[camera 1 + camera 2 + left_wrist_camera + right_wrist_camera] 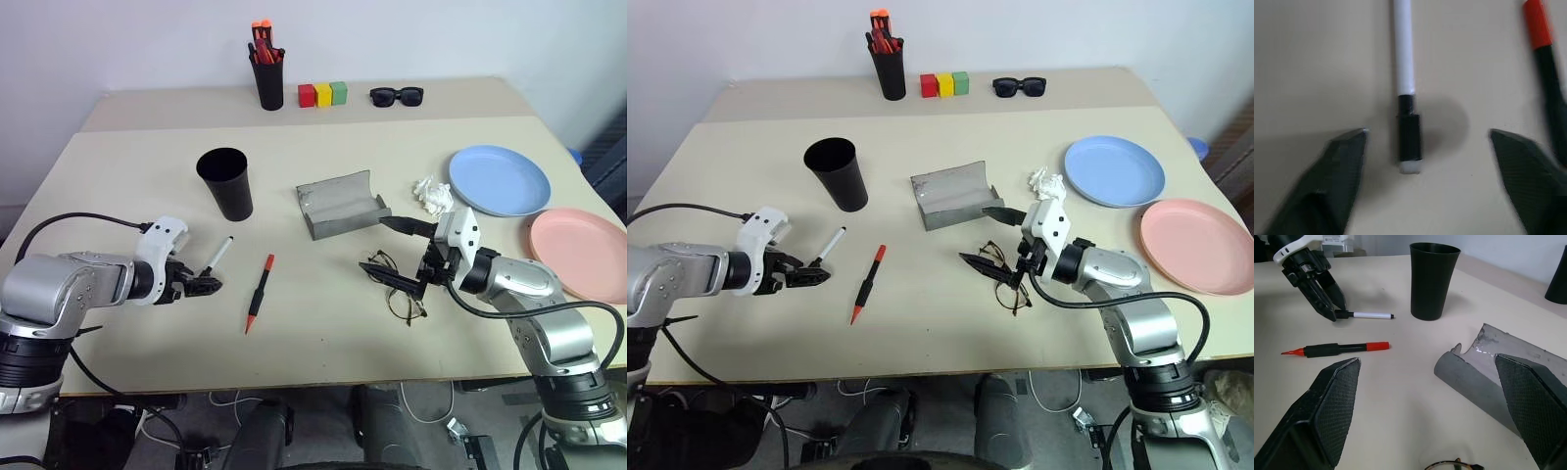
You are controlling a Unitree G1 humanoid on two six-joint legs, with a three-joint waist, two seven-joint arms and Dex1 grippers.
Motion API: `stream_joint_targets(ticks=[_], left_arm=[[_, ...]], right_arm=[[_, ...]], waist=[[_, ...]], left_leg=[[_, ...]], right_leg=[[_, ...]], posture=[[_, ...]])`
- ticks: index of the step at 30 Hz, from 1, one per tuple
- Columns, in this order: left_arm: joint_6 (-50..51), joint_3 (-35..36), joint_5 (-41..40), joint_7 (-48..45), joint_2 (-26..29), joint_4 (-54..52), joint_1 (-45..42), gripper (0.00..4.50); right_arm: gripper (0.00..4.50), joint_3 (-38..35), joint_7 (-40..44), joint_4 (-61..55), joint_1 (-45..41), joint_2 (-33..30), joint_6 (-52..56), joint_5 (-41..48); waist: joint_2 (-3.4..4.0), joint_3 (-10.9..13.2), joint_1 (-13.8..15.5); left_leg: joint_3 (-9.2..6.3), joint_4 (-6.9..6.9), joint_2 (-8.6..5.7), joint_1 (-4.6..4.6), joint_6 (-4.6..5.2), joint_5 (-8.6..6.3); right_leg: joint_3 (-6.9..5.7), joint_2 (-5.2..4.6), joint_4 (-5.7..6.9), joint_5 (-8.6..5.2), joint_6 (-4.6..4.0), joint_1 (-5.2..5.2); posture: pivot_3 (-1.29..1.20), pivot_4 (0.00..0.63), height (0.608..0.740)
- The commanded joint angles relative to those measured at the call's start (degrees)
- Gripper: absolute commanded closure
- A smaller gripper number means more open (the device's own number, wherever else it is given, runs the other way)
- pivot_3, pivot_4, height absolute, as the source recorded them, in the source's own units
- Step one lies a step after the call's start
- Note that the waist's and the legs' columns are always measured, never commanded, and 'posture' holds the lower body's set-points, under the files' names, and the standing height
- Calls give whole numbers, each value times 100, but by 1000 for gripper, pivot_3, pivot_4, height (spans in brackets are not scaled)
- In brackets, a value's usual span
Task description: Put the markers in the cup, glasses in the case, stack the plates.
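Counting two markers [217,254] [259,293], two plates [499,179] [580,253], both hands [207,285] [403,256] released, empty.

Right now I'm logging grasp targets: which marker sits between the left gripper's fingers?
The white marker with the black cap; the left gripper straddles its capped end. The red marker lies beside it, outside the fingers.

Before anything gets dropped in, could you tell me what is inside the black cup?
The cup looks empty near its rim, but its dark bottom cannot be seen. Both markers lie on the table.
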Motion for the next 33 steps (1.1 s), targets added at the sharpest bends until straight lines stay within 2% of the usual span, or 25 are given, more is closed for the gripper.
stream_joint_targets(ticks=[1, 4, 9, 13, 16, 21, 26, 33], left_arm=[[-54, -69, 66, -96, 49, 58, -113, 2918], [-11, -118, 26, -200, 92, 30, -123, 4455], [-207, -53, -21, -472, 218, -98, -44, 4488], [-1680, 391, -36, -1123, 78, -345, 199, 4488], [-3021, 767, 0, -1296, -462, -205, 146, 4488], [-4508, 1165, 133, -951, -1386, 250, -523, 4488], [-5784, 1189, 531, -830, -1825, 882, -996, 4488], [-7449, 1399, 1096, -269, -2180, 2482, -1812, 4488]], right_arm=[[0, -86, -49, -272, 6, 23, -160, 19], [0, -69, -63, -253, 14, 18, -183, -5], [0, -56, -34, -215, 29, -30, -211, -11], [0, -120, 194, -158, 62, -201, -142, 104], [0, -229, 288, -3, 18, -275, -166, 134], [0, -450, 120, 143, -274, -101, -40, 440], [0, -486, -16, 11, -420, 43, 194, 713], [0, -430, -62, -101, -414, 12, 258, 654]], waist=[[0, 0, 3], [0, 0, 2], [0, 0, 2], [-1, 0, 3], [0, 0, 25], [-8, 0, 31], [-7, -1, 11], [-8, -1, 25]], left_leg=[[1, 0, 0, 0, 0, 0], [1, 2, 0, -1, 0, 0], [0, 1, -1, -1, 0, 0], [2, 1, 1, -4, -1, 0], [3, 2, 2, -3, -1, 1], [3, 12, 0, -4, -7, 4], [6, 6, -1, -1, -8, 5], [7, 12, -4, -5, -8, 5]], right_leg=[[0, 0, 0, 0, 0, 0], [0, 0, 0, 0, 0, 1], [0, 0, 0, 0, 0, 0], [1, -1, -2, 0, -1, -3], [2, -3, -3, 0, -1, -1], [1, -5, -8, 7, -7, 6], [2, -4, -9, 11, -2, 4], [2, -2, -12, 15, 6, 5]], posture=[[0, 150, 740], [0, 150, 740], [0, 150, 740], [0, 150, 740], [0, 150, 740], [0, 150, 740], [0, 150, 740], [0, 150, 740]])
